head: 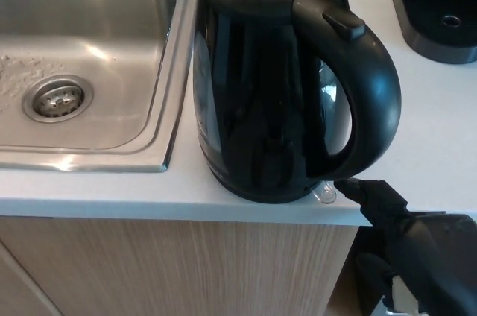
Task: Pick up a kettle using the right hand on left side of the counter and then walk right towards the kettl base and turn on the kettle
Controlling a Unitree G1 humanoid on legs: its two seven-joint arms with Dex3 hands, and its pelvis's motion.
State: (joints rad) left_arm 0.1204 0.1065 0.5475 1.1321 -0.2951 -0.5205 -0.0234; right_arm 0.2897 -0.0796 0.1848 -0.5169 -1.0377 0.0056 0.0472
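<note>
Head view: reach step — nothing lifted yet.
Counter [440, 130]: white, wood-grain front below.
Sink [82, 70]: steel, at 9 o'clock.
Kettle [276, 85]: black, centre, near the edge; handle toward 3 o'clock.
Base [440, 10]: 1 o'clock.
Right hand [406, 238]: 5 o'clock, empty, fingers apart; next — rise, close around handle.

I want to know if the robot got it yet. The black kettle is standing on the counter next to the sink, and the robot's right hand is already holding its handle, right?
Not quite. The kettle does stand on the counter beside the sink, but the right hand isn't holding the handle. The head view shows it low at the counter's edge, a fingertip reaching up below the handle.
</note>
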